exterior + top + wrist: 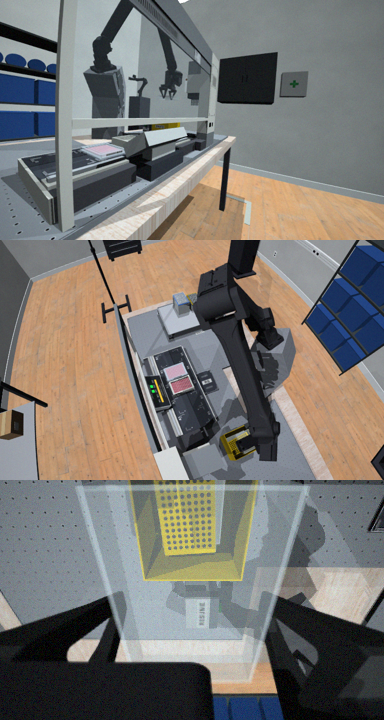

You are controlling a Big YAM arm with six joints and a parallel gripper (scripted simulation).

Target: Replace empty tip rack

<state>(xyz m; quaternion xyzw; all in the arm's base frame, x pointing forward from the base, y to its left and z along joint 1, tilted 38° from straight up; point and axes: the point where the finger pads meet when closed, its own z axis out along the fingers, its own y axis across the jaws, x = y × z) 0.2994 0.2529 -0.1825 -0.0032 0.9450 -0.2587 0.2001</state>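
- Gripping a clear cover across its two long walls, the end effector is standing wide and closed on it, hanging over the desk beside the yellow waste bin; the cover is lying between the fingers, partly over the bin's opening.
- Judging it as light, thin and stiff; smooth walls are probably making it slippery, so a hold low on opposite long walls is suiting it best; squeezing hard is risking flex.
- Showing as a see-through, open rectangular shell with pale edges; the empty rack, yellow-tinted and perforated, is already lying tilted inside the bin.
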